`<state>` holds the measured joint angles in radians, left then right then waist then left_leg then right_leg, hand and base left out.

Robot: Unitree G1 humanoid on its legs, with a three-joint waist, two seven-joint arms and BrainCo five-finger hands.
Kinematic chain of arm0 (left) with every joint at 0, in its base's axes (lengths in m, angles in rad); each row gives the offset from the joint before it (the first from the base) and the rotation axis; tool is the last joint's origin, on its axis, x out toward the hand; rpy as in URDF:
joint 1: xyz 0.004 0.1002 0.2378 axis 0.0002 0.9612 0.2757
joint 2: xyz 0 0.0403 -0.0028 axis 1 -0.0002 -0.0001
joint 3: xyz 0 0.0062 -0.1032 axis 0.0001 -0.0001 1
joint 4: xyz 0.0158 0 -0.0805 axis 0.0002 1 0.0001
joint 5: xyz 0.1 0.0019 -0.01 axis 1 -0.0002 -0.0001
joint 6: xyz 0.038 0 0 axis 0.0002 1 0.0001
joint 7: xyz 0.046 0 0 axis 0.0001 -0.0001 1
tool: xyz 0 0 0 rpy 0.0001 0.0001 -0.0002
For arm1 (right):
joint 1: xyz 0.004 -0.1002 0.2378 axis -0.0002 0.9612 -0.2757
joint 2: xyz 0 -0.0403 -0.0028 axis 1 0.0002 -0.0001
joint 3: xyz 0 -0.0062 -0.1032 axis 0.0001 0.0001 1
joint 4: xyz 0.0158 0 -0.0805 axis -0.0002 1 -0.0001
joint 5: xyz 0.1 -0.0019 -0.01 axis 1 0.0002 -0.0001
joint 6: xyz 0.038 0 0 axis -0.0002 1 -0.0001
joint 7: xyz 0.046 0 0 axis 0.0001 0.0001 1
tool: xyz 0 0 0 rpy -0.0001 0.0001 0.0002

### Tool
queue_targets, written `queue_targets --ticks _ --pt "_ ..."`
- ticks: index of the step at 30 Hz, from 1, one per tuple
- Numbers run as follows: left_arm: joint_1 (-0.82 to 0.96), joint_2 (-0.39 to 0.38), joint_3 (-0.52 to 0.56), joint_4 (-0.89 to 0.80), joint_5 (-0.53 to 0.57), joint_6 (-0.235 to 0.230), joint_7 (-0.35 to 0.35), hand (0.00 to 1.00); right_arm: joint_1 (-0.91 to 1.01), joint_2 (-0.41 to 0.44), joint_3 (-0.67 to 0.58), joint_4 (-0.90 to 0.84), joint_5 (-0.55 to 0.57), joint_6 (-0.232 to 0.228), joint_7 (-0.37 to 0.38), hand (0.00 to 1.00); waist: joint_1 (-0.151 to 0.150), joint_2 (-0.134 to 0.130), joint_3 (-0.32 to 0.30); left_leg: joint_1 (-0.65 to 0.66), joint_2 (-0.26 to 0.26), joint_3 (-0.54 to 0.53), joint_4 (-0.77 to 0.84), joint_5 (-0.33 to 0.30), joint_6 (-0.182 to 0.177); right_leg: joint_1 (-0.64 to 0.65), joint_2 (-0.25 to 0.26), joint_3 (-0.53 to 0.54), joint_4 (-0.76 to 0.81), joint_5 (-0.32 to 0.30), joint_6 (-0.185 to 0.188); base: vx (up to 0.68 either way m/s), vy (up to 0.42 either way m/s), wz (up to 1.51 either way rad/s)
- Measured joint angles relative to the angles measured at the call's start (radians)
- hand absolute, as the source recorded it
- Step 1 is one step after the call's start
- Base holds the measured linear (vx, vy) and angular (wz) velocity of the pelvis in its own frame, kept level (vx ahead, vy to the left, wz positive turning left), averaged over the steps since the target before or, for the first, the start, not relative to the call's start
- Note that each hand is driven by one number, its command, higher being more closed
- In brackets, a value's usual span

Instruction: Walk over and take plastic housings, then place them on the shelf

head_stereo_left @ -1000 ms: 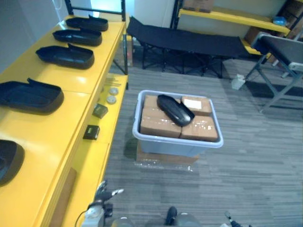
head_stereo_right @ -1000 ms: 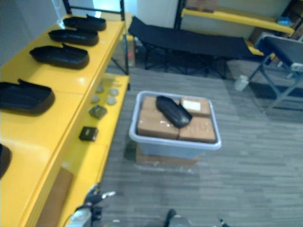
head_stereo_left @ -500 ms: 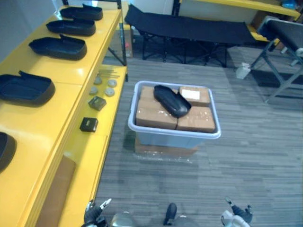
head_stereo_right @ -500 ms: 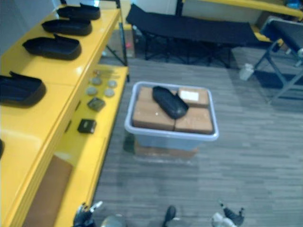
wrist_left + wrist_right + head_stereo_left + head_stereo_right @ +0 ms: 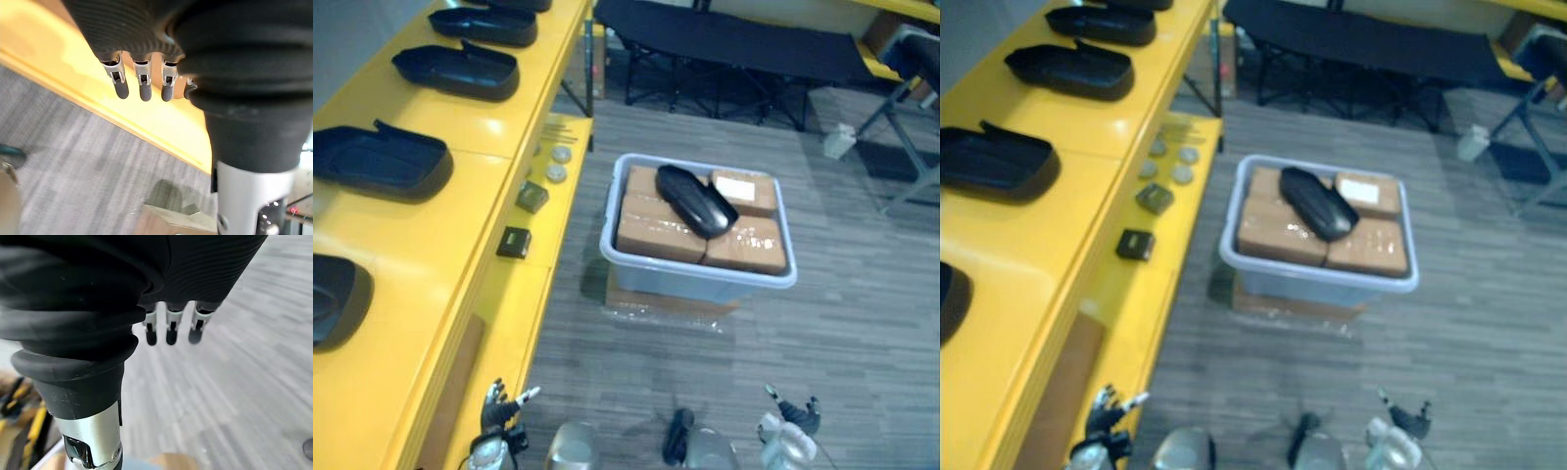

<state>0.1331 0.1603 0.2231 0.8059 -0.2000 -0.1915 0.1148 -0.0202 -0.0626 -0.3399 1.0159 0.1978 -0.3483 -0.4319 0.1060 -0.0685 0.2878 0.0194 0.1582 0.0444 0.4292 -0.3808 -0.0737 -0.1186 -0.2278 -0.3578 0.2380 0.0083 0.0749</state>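
I see one housing lying aslant across the brown boxes in the grey bin. The bin stands on the floor just beside the yellow shelf. More housings sit in a row on the shelf top. My left hand hangs by the shelf edge, fingers straight and empty. My right hand hangs over the floor, fingers loose, holding nothing.

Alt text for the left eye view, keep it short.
A black plastic housing lies atop brown cardboard boxes in a grey plastic tub on the floor. Left of it, a yellow shelf carries more black housings. The left hand and right hand hang open at the bottom edge.
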Motion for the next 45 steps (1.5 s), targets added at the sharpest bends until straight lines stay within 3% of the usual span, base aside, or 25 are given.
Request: queue_targets --ticks 1,2,4,6,8,9,10,12,15,16,20,23,25,26,28,30,31,33,34,36,38,40,42,43,45 --pt "0.013 0.008 -0.002 0.0 0.0 0.008 0.008 0.0 0.0 0.005 0.0 0.0 -0.018 -0.008 -0.003 0.0 0.003 -0.031 -0.009 0.006 0.006 -0.016 0.0 -0.012 -0.027 0.0 -0.002 0.002 -0.001 0.026 -0.013 0.19 -0.35 0.28" --pt "0.015 0.004 -0.004 0.012 -0.012 0.022 0.017 0.0 -0.004 -0.003 0.0 -0.005 -0.022 -0.015 -0.003 0.0 0.006 -0.033 -0.007 0.014 0.031 -0.033 -0.003 -0.024 -0.06 0.002 0.005 -0.005 0.028 0.0 0.053 0.22 -0.416 0.28" --pt "0.022 -0.037 -0.008 0.021 -0.041 0.025 0.022 0.0 -0.007 -0.016 0.015 -0.039 -0.028 -0.012 -0.002 0.0 -0.005 -0.01 -0.013 0.027 0.071 -0.058 -0.045 0.003 -0.098 -0.021 0.026 -0.051 0.112 -0.083 0.024 0.2 -0.322 0.33" --pt "0.039 -0.077 -0.007 0.04 -0.086 0.04 0.02 0.0 -0.017 -0.022 0.031 -0.062 -0.038 0.001 0.004 0.0 -0.004 -0.008 -0.009 0.008 0.074 -0.067 -0.01 0.083 -0.094 -0.032 0.018 -0.055 0.174 -0.131 -0.004 0.2 -0.311 0.22" --pt "0.069 -0.093 0.002 0.04 -0.107 0.043 0.012 0.0 -0.01 -0.032 0.041 -0.069 -0.054 0.014 0.022 0.0 -0.012 0.011 -0.006 -0.035 0.074 -0.057 0.047 0.221 -0.07 0.035 0.021 -0.096 0.121 -0.145 -0.021 0.19 -0.354 0.41" --pt "0.069 -0.094 0.0 0.041 -0.107 0.042 0.01 0.0 -0.001 -0.036 0.04 -0.071 -0.055 0.018 0.024 0.0 -0.012 0.015 -0.004 -0.051 0.075 -0.052 0.07 0.255 -0.072 0.062 0.023 -0.114 0.093 -0.144 -0.022 0.21 -0.348 0.6" --pt "0.073 -0.101 0.0 0.045 -0.108 0.035 0.004 0.0 0.013 -0.045 0.04 -0.071 -0.055 0.025 0.03 0.0 -0.011 0.021 0.0 -0.065 0.08 -0.031 0.095 0.252 -0.077 0.104 0.034 -0.136 0.05 -0.136 -0.027 0.19 -0.29 0.52" --pt "0.099 -0.14 -0.001 0.047 -0.107 0.023 -0.011 0.0 0.024 -0.066 0.043 -0.077 -0.069 0.031 0.041 0.0 -0.009 0.059 0.0 -0.076 0.03 0.025 0.091 0.161 -0.115 0.178 0.054 -0.162 -0.027 -0.124 -0.026 0.18 -0.195 0.29" --pt "0.106 -0.149 -0.001 0.047 -0.104 0.023 -0.015 0.0 0.021 -0.069 0.043 -0.091 -0.088 0.03 0.042 0.0 -0.01 0.075 0.003 -0.11 -0.06 0.091 0.012 0.136 -0.094 0.195 0.054 -0.171 -0.048 -0.12 -0.019 0.08 0.0 0.1" --pt "0.092 -0.15 -0.002 0.048 -0.101 0.024 -0.025 0.0 0.024 -0.062 0.043 -0.105 -0.095 0.025 0.042 0.0 -0.012 0.091 0.014 -0.124 -0.086 0.179 -0.076 0.184 0.012 0.212 0.062 -0.195 -0.057 -0.115 -0.009 0.07 0.036 0.33" --pt "0.073 -0.126 0.002 0.041 -0.088 0.023 -0.06 0.0 0.038 -0.034 0.129 -0.173 -0.137 0.008 0.062 0.0 -0.006 0.046 0.022 -0.114 -0.127 0.186 -0.144 0.205 0.054 0.205 0.045 -0.196 -0.093 -0.102 0.016 0.07 0.077 0.19" --pt "0.061 -0.098 -0.011 0.04 -0.026 0.024 -0.048 0.0 0.057 -0.04 0.235 -0.288 -0.167 -0.03 0.159 0.0 -0.016 0.034 0.03 -0.122 -0.142 0.16 -0.131 0.158 0.096 0.152 -0.006 -0.186 0.081 -0.139 0.035 0.07 0.155 0.26" --pt "0.06 -0.062 -0.037 0.037 -0.057 0.02 -0.037 0.0 0.103 -0.051 0.379 -0.405 -0.181 -0.06 0.33 0.0 -0.038 0.024 0.035 -0.119 -0.141 0.089 -0.104 0.148 0.108 0.097 -0.035 -0.124 0.278 -0.125 0.013 0.12 0.095 0.86" --pt "0.056 -0.043 -0.04 0.037 -0.081 0.022 -0.033 0.0 0.119 -0.053 0.461 -0.443 -0.199 -0.076 0.406 0.0 -0.038 0.012 0.04 -0.115 -0.135 0.052 -0.093 0.144 0.106 0.076 -0.028 -0.088 0.331 -0.153 -0.013 0.17 0.017 1.07" --pt "0.02 0.006 -0.04 0.038 -0.108 0.023 -0.02 0.0 0.131 -0.063 0.691 -0.541 -0.222 -0.111 0.581 0.0 -0.026 -0.002 0.042 -0.129 -0.107 -0.041 -0.075 0.133 0.092 0.061 0.034 -0.04 0.26 -0.232 -0.016 0.16 -0.087 1.2" --pt "-0.017 0.039 -0.04 0.041 -0.106 0.025 -0.012 0.0 0.11 -0.08 0.879 -0.67 -0.245 -0.137 0.68 0.0 -0.007 -0.014 0.038 -0.145 -0.094 -0.112 -0.063 0.13 0.077 0.032 0.075 0.012 0.171 -0.233 -0.019 0.17 -0.145 1.2" --pt "-0.028 0.047 -0.04 0.042 -0.104 0.028 -0.011 0.0 0.069 -0.091 0.984 -0.774 -0.239 -0.152 0.73 0.0 -0.004 -0.025 0.041 -0.148 -0.104 -0.145 -0.051 0.129 0.068 0.031 0.078 0.035 0.094 -0.206 -0.001 0.17 -0.168 1.1" --pt "-0.024 0.056 -0.04 0.065 -0.098 0.036 -0.011 0.0 -0.006 -0.095 1.068 -0.92 -0.203 -0.159 0.76 0.0 0.01 -0.052 0.028 -0.144 -0.125 -0.151 -0.031 0.114 0.043 0.027 0.063 0.04 -0.013 -0.049 -0.006 0.18 -0.227 0.72" --pt "-0.02 0.061 -0.036 0.098 -0.089 0.051 -0.01 0.0 -0.07 -0.102 1.072 -0.993 -0.164 -0.156 0.752 0.0 0.025 -0.068 0.017 -0.131 -0.127 -0.15 -0.024 0.103 0.026 0.039 0.059 0.035 -0.043 -0.021 0.02 0.24 -0.283 0.01" --pt "0.007 0.035 -0.029 0.134 -0.055 0.064 -0.008 0.0 -0.198 -0.14 1.035 -1.051 -0.124 -0.141 0.683 0.0 0.037 -0.048 0.011 -0.124 -0.09 -0.138 -0.014 0.096 0.016 0.079 0.107 0.042 -0.117 -0.001 0.005 0.19 -0.2 -0.24" --pt "0.015 -0.004 -0.031 0.162 -0.052 0.071 -0.009 0.0 -0.291 -0.16 0.926 -1.096 -0.068 -0.092 0.555 0.0 0.039 -0.032 0.014 -0.117 -0.069 -0.121 -0.024 0.095 0.011 0.091 0.133 0.05 -0.155 0.012 -0.007 0.08 -0.09 -0.28" --pt "0.029 -0.041 -0.031 0.162 -0.014 0.076 -0.01 0.0 -0.361 -0.16 0.714 -1.086 -0.066 0.008 0.34 0.0 0.039 -0.02 0.017 -0.067 -0.06 -0.105 -0.048 0.101 0.0 0.13 0.144 0.06 -0.175 0.017 -0.014 0.07 -0.043 -0.2" --pt "0.028 -0.047 -0.032 0.156 0.005 0.067 -0.02 0.0 -0.398 -0.169 0.562 -1.072 -0.066 0.078 0.197 0.0 0.035 -0.006 0.013 -0.046 -0.061 -0.092 -0.063 0.102 0.0 0.145 0.142 0.062 -0.181 0.017 -0.014 0.02 -0.003 -0.02" --pt "0.028 -0.049 -0.034 0.15 0.01 0.06 -0.032 0.0 -0.416 -0.181 0.481 -1.065 -0.065 0.099 0.124 0.0 0.023 -0.002 0.014 -0.041 -0.063 -0.09 -0.077 0.102 0.0 0.145 0.136 0.062 -0.184 0.018 -0.012 0.02 0.041 -0.02" --pt "0.028 -0.047 -0.04 0.146 0.011 0.058 -0.046 0.0 -0.413 -0.203 0.403 -1.064 -0.069 0.114 0.06 0.0 0.013 -0.001 0.014 -0.042 -0.07 -0.086 -0.087 0.102 0.0 0.142 0.129 0.063 -0.195 0.024 -0.003 0.0 0.056 -0.04"
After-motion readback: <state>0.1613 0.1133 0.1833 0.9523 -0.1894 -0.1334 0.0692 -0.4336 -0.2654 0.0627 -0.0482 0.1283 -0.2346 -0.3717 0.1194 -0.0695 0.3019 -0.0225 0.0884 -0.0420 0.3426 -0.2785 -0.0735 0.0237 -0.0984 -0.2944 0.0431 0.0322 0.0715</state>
